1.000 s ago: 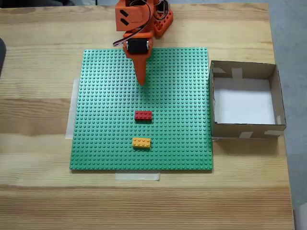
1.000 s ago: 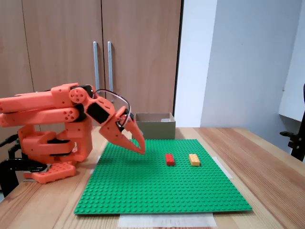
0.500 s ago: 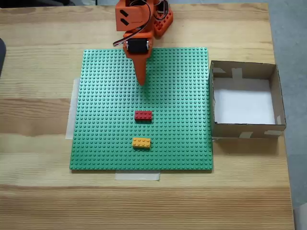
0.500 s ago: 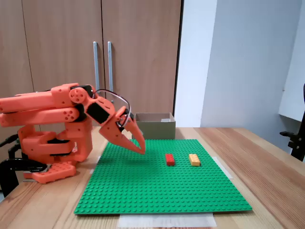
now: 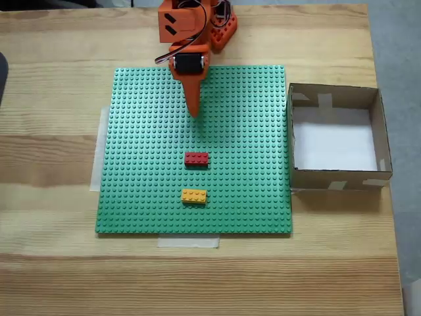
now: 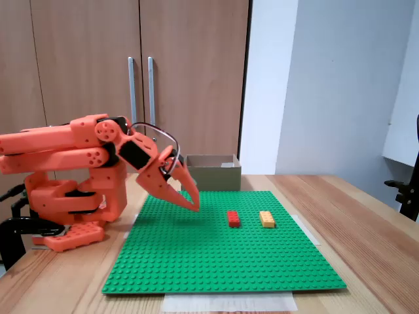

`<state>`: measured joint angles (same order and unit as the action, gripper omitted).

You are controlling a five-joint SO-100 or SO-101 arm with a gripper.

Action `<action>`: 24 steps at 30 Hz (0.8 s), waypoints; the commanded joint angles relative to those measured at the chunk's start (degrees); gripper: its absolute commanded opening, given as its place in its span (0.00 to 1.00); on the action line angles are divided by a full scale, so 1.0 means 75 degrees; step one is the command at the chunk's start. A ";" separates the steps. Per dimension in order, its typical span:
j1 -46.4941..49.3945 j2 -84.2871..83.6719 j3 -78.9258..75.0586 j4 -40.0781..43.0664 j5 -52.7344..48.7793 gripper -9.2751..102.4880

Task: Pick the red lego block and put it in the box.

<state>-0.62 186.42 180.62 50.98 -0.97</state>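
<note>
Box [image 6: 211, 171] floor visible; tool [image 6: 194, 201] gap perhaps closed.

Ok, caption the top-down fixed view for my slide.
Orange arm's hand poised over the green baseplate, short of the red lego block; the box alongside.

Bright orange plastic arm [image 6: 72, 147] all over, black servo blocks [image 6: 134, 154] set into the joints, thin dark cables [image 6: 157, 131] looping by the wrist, long pointed fingers [image 6: 186, 196].
</note>
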 commanded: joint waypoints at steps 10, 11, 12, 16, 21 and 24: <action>-0.0047 0.0070 0.0035 -0.0082 -0.0047 0.07; -0.0047 0.0070 0.0035 -0.0082 -0.0047 0.07; -0.0047 0.0070 0.0035 -0.0082 -0.0047 0.07; -0.0047 0.0070 0.0035 -0.0082 -0.0035 0.07; -0.0141 0.0070 0.0035 -0.0094 -0.0129 0.07; -0.0152 0.0070 0.0035 -0.0094 -0.0141 0.08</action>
<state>-1.67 186.42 180.62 50.98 -1.67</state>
